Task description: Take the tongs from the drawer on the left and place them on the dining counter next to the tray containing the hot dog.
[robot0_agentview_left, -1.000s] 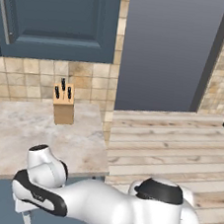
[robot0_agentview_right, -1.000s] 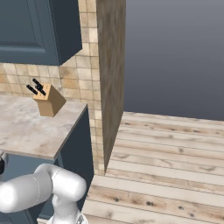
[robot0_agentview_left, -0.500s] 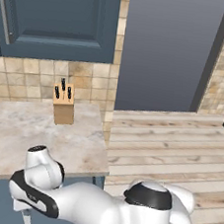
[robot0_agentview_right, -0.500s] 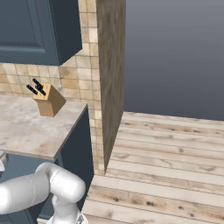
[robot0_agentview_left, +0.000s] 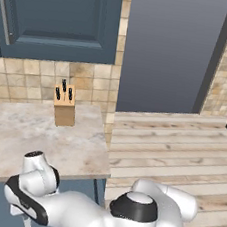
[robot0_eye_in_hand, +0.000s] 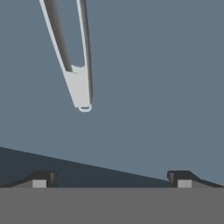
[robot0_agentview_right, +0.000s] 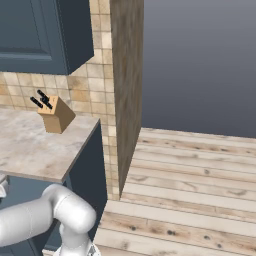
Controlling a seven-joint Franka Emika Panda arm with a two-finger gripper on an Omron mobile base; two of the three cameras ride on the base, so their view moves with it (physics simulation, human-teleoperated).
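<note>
Since a second ago the arm (robot0_agentview_left: 98, 214) has sunk lower and further toward the bottom left of the left base view, its dark-banded wrist now down against the lower edge in front of the blue cabinet below the worktop (robot0_agentview_left: 42, 137); in the right base view the white forearm (robot0_agentview_right: 35, 217) has also dropped and drawn left. The knife block (robot0_agentview_left: 64, 106) on the marble, the tiled wall and the plank floor (robot0_agentview_left: 172, 143) sit where they did, so the base has not driven. In the hand view the gripper (robot0_eye_in_hand: 111, 179) has its fingers spread wide, one dark fingertip (robot0_eye_in_hand: 41, 178) at the lower left and the other at the lower right, with nothing between them and nothing touching either tip. The tongs (robot0_eye_in_hand: 74, 57) lie ahead of the gripper on a flat slate-blue surface, the drawer (robot0_eye_in_hand: 166, 87) floor as far as can be told: silvery, two arms running up out of the top edge and meeting at the closed hinge end, which points down toward the fingers. That hinge end sits nearer the left fingertip than the right, clearly apart from both. The scalloped tips are cut off by the top of the hand view.
</note>
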